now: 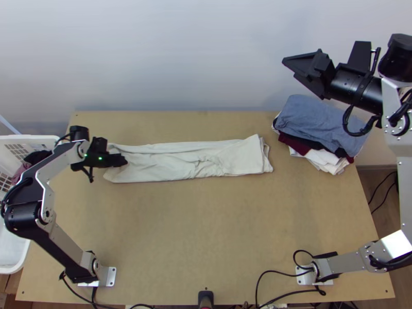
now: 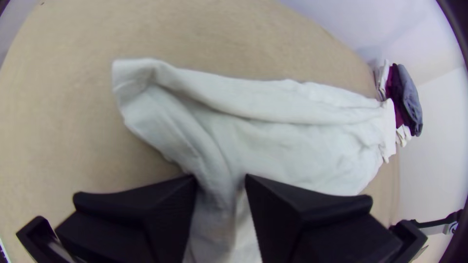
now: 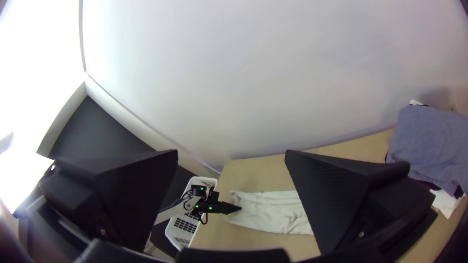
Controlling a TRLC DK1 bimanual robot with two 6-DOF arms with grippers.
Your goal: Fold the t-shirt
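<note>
One off-white t-shirt (image 1: 175,162) lies across the counter (image 1: 206,232) in the top view, folded into a long, wrinkled strip that runs from the left of the frame to a little right of centre. Its right end shows stacked edges, and a raised fold runs along its upper side.

There are two arms. The left gripper (image 1: 125,160) is at the strip's left end, low over the cloth. In the left wrist view, the jaws of the left gripper (image 2: 221,178) stand apart, a ridge of the off-white cloth running between them. The right gripper (image 1: 288,67) is at the upper right of the top view, pointing left; its jaws are wide open with nothing between them.

One stack of folded clothes (image 1: 319,121) sits at the upper right, near the strip's right end but apart from it: blue-grey on top, then black, dark red and white layers, whose exact number cannot be told. One white basket (image 1: 31,138) stands at the left edge of the frame, beside the counter, with dark cloth (image 1: 38,156) and dusky pink cloth (image 1: 20,172) in it.
</note>
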